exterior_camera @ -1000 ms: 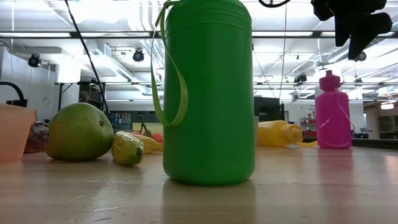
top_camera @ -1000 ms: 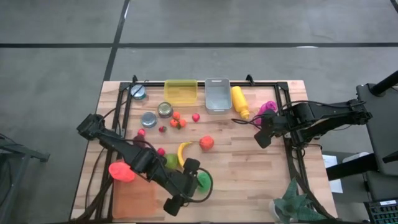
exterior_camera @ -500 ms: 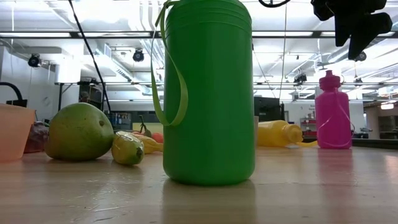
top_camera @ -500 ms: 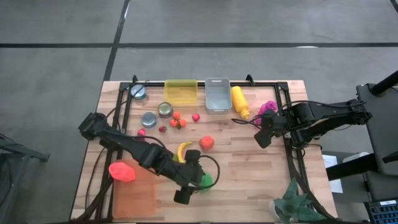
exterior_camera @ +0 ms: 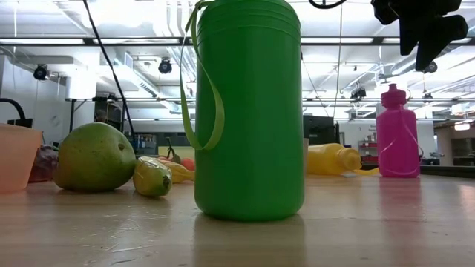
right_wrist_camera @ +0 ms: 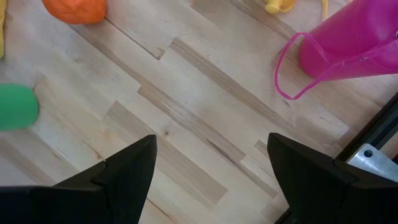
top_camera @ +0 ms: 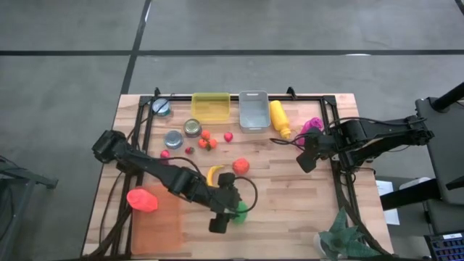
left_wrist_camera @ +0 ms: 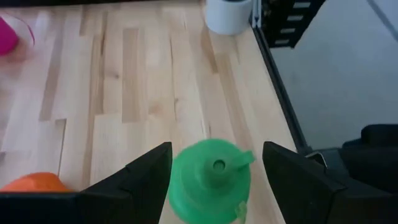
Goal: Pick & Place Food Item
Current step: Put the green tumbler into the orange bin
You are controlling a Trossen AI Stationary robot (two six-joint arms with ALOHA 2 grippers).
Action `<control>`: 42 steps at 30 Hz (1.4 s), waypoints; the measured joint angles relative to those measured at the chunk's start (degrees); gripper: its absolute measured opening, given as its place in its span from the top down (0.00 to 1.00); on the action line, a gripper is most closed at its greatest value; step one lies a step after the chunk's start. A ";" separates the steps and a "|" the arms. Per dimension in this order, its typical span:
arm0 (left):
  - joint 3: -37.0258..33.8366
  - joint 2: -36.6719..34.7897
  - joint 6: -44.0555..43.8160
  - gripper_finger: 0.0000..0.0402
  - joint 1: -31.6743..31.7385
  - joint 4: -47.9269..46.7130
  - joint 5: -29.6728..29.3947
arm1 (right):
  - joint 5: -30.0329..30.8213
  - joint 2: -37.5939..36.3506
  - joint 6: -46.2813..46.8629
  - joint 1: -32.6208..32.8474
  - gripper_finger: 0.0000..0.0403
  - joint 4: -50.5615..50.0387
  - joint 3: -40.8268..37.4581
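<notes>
Standing upright: green bottle (exterior_camera: 249, 111), long axis is pointing up.
Left gripper (left_wrist_camera: 214, 171): hovering above it, fingers wide.
Right gripper (right_wrist_camera: 211, 171): waiting, fingers wide.

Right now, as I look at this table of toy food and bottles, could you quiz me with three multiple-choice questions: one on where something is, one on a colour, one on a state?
1. Where is the left tool?
A. above the green bottle
B. over the yellow bin
C. off the table

2. What colour is the bottle beside the right tool?
A. blue
B. pink
C. white

3. How does the green bottle stand?
A. on its side
B. upside down
C. upright

Answers:
1 A: the left wrist view looks down on the bottle's cap between the open fingers.
2 B: the high view shows the pink bottle at the table's right edge, next to that arm.
3 C: the low view shows it standing on its base on the table.
</notes>
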 joint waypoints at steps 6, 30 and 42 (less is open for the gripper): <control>-0.07 0.02 0.04 0.36 0.06 0.88 -0.93 | 0.00 0.00 0.00 0.00 0.25 0.02 0.00; -0.07 0.00 21.77 0.12 -1.20 1.84 7.17 | -0.02 0.00 -0.01 0.00 0.25 0.07 0.01; -0.09 -0.02 27.52 0.12 1.25 3.31 12.87 | -0.02 0.00 0.00 0.01 0.25 0.09 0.02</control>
